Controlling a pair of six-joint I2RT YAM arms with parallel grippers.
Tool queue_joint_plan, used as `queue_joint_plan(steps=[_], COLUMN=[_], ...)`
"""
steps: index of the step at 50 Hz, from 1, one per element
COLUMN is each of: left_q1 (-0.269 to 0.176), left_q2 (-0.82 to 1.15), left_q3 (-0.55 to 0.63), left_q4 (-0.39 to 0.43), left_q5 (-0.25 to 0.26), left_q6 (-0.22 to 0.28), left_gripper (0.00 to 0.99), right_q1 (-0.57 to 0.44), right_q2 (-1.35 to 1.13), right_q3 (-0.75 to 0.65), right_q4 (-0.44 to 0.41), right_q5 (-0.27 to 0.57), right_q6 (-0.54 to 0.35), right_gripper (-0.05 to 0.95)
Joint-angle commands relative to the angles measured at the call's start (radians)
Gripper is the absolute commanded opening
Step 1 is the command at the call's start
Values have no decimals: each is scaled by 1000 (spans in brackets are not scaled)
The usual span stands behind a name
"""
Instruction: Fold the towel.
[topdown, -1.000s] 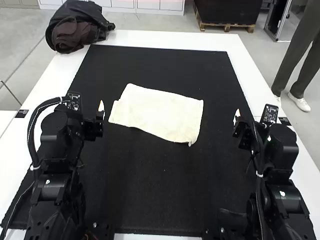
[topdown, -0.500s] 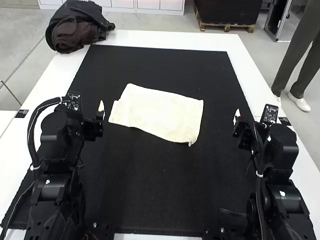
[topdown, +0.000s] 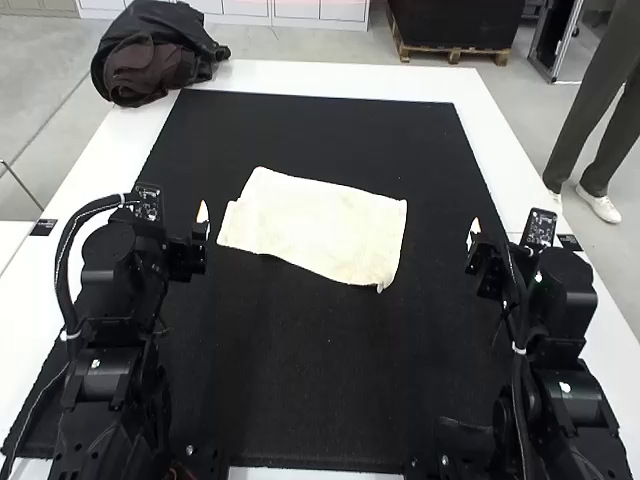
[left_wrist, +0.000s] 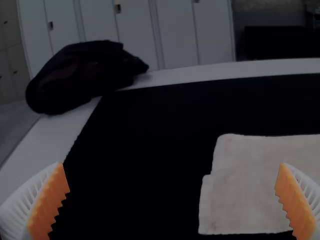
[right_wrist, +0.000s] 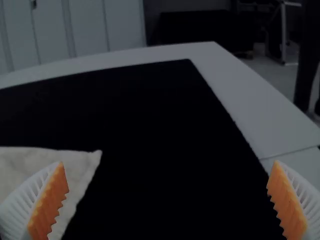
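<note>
A cream towel (topdown: 318, 225) lies flat on the black mat, slightly askew, with a stepped edge at its left end; I cannot tell whether it is folded there. My left gripper (topdown: 203, 222) is just left of the towel, and my right gripper (topdown: 473, 236) stands farther off to its right. In the left wrist view the left gripper (left_wrist: 172, 200) has its fingers wide apart, with the towel (left_wrist: 250, 185) beyond them. The right gripper (right_wrist: 167, 200) is also spread wide in its wrist view, where a corner of the towel (right_wrist: 75, 172) shows past one finger.
The black mat (topdown: 320, 130) covers most of the white table (topdown: 340, 78). A dark bag or jacket (topdown: 155, 55) sits on the far left corner of the table.
</note>
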Motion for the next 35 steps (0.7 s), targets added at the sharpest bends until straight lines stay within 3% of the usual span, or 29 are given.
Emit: queue_joint_plan(steps=[1, 19, 25, 31, 35], left_q1=[7, 7, 4, 9, 10], left_q2=[-10, -10, -10, -10, -10], left_q3=[-4, -5, -5, -4, -4], left_q4=[3, 3, 4, 23, 54], left_q5=[-5, -5, -3, -5, -22], left_q6=[-8, -8, -6, 6, 72], left_gripper=[969, 969, 969, 969, 966], right_q1=[-9, -7, -6, -9, -10], right_q2=[-7, -7, -7, -7, -7], right_q3=[-4, -4, -6, -6, -4], right_q4=[6, 14, 20, 113, 163], right_q5=[9, 0, -12, -17, -16], right_q6=[9, 1, -269, -302, -390], right_gripper=[920, 920, 920, 920, 920])
